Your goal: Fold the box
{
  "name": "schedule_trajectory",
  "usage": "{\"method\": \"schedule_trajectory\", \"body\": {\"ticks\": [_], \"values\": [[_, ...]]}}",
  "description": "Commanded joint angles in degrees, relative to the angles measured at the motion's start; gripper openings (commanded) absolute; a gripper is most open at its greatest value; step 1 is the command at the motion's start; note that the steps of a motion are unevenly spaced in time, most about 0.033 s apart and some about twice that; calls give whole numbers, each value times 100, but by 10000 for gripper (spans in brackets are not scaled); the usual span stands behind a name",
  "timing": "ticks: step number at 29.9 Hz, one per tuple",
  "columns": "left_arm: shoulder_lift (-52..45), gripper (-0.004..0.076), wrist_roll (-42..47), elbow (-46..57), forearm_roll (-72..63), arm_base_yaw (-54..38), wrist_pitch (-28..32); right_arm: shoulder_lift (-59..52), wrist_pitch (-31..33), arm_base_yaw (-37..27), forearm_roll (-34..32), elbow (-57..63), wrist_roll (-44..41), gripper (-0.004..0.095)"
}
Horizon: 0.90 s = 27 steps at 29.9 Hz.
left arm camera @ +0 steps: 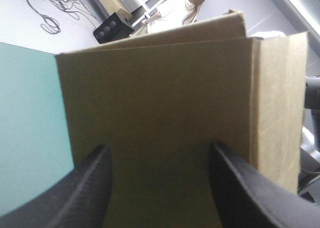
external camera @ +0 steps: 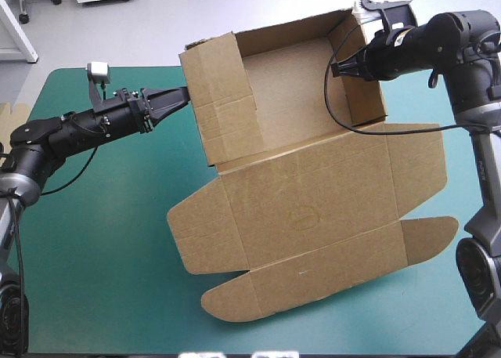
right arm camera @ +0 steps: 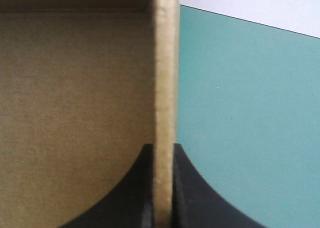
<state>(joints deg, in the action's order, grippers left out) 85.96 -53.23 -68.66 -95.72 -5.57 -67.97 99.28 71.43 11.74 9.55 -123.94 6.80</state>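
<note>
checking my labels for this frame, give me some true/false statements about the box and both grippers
1. The right gripper is shut on a wall of the box. True.
2. The left gripper is shut. False: its fingers stand apart at the box's left outer wall.
3. The lid lies flat on the teal-green cover. True.
4. The box is a wholly flat sheet. False: walls are raised, forming an open tray.
</note>
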Motion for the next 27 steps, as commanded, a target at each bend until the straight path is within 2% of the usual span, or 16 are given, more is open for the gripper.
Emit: {"method": "schedule_trajectory", "body": {"ticks": [1, 7, 16, 27], "values": [[-231, 421, 91, -323, -695, 243, -645, -259, -213, -29, 45, -189, -188, -19], [-231, 421, 80, -433, -669, 587, -132, -233, -242, -29, 32, -189, -378, -19], [-231, 421, 134, -581, -590, 730, -47, -52, -355, -29, 29, -189, -680, -19], [-231, 419, 1189, -1478, 1536, 730, 681, 7, -628, -29, 64, -189, -879, -18]]}}
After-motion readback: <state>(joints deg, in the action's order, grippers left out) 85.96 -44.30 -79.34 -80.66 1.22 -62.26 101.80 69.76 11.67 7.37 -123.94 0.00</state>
